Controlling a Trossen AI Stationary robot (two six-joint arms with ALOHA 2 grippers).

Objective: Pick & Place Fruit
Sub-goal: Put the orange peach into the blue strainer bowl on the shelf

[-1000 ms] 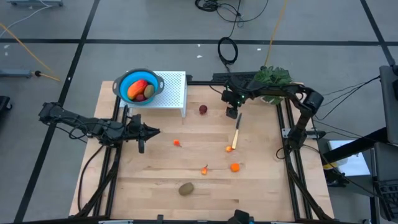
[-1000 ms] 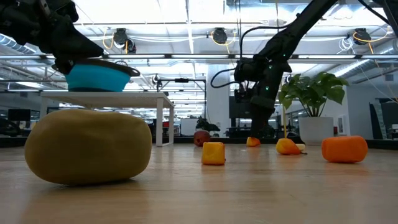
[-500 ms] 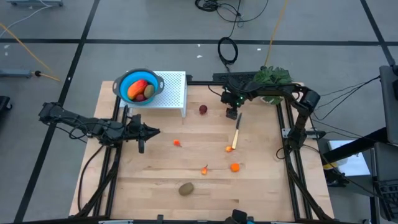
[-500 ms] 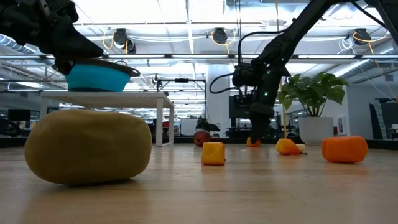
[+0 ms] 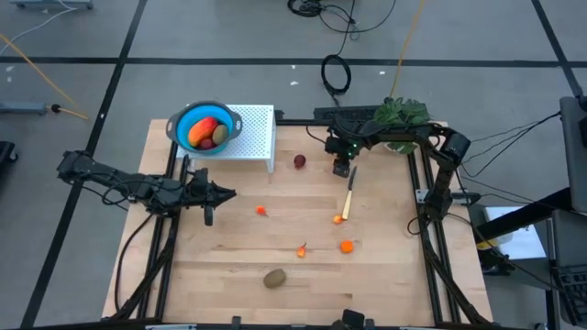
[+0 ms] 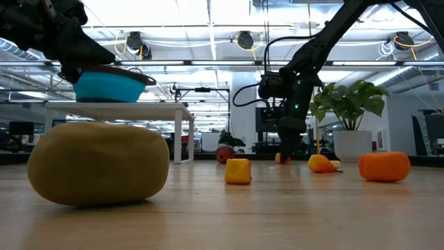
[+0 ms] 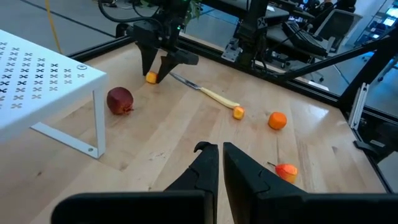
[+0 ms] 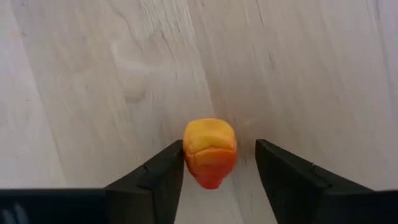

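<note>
My right gripper [image 5: 341, 170] [image 8: 219, 149] points down at the table's far side, open, its fingers on either side of a small orange-yellow piece [image 8: 210, 151] that rests on the wood. A dark red ball [image 5: 300, 161] lies to its left. My left gripper [image 5: 229, 192] [image 7: 221, 165] hovers shut over the table's left part. A brown-green oval [image 5: 274, 278] lies near the near edge. Tiny orange bits [image 5: 262, 210] [image 5: 302, 249] [image 5: 346, 246] are scattered mid-table. The blue bowl [image 5: 205, 128] holds the red-orange piece [image 5: 203, 130] and other fruit. My right gripper comes from above with the small orange-yellow piece [image 8: 199, 155] between its open fingers. One finger [image 8: 168, 168] stands right against the piece's side; whether it touches, I cannot tell. The other finger [image 8: 280, 171] is clearly apart. The piece sits on the table.
The bowl stands on a white perforated stand [image 5: 257, 137] at the far left corner. A yellow-handled knife [image 5: 348, 197] lies just near of my right gripper, with an orange bit [image 5: 338, 218] at its end. A potted plant [image 5: 402, 115] stands at the far right corner.
My right gripper has come down over the small orange-yellow piece at the far side, which still shows in the low view. The fruit pieces have stayed where they were.
</note>
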